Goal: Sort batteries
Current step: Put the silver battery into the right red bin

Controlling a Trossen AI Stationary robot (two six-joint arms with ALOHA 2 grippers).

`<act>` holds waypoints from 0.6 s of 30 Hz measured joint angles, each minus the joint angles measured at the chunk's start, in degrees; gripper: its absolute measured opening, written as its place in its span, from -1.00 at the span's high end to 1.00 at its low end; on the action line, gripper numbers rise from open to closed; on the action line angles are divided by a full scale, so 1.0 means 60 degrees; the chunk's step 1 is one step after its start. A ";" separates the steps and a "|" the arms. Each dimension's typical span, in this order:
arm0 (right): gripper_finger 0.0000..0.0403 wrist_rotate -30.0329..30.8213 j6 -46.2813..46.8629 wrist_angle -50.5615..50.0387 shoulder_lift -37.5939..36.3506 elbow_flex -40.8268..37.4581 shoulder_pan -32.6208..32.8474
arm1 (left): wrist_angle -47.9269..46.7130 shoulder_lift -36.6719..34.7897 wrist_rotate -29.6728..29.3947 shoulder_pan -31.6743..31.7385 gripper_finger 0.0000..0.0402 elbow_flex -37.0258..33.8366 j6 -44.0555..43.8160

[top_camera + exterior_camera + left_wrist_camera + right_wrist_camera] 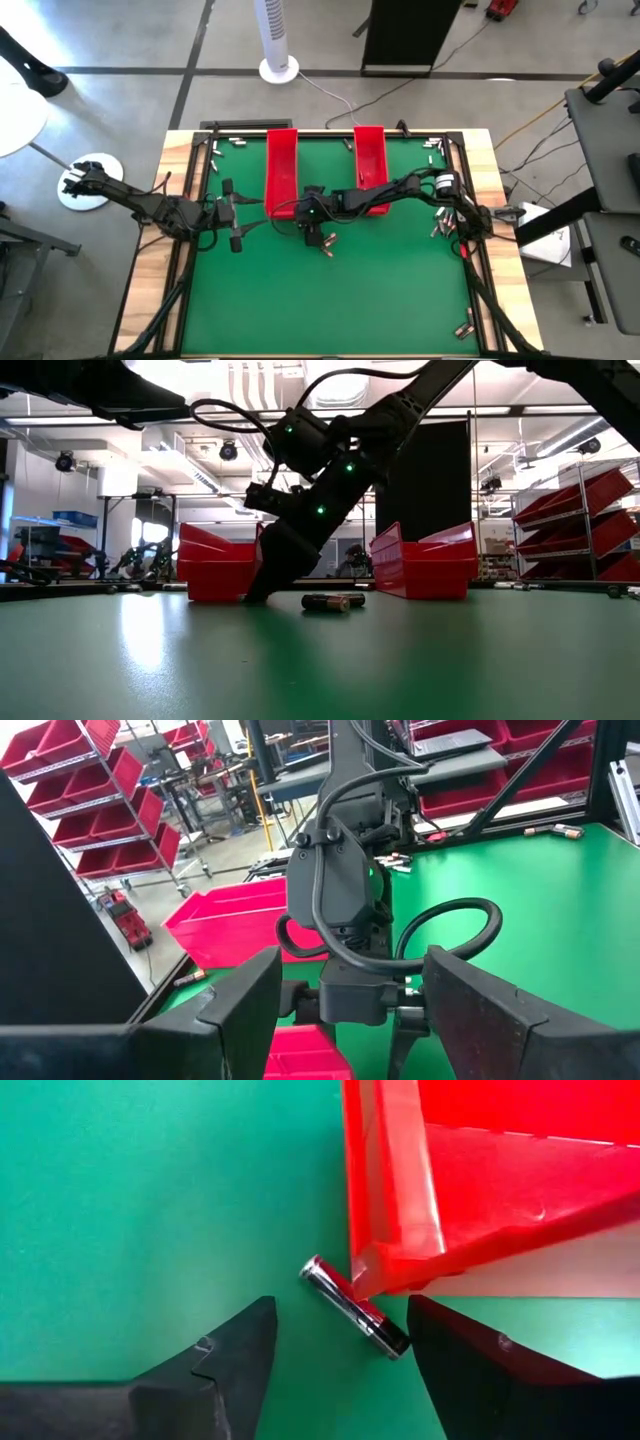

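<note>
1. The right gripper is hanging low over the green table, near the front end of the left red tray, with its fingers parted and a battery partly between them, not yet gripped

2. A battery is lying flat on the mat in the right wrist view, one end touching or just under the corner of a red tray, and it is sitting partly between the open jaws, not yet gripped

3. Another battery is lying on its side just beside the right arm in the low view; more batteries are scattered near the table's right edge

4. The left gripper is waiting beside the left tray, fingers spread, holding nothing

5. Judging from this, the step in hand is the approach to a pick; the next move is calling for the jaws to close on the battery across its width without nudging the tray
</note>
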 joint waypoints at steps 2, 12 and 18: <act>-0.02 -0.0019 0.0117 -0.0032 0.0003 0.0000 0.0000 | 0.0000 0.0000 0.0000 0.0001 -0.10 0.0000 0.0004; 0.35 -0.0464 0.0508 -0.0358 0.0010 0.0011 0.0023 | 0.0000 0.0000 0.0000 -0.0002 -0.10 0.0000 0.0007; 0.48 -0.0310 0.0237 -0.0611 0.0013 0.0015 0.0294 | 0.0000 0.0000 0.0000 0.0001 -0.10 0.0000 0.0011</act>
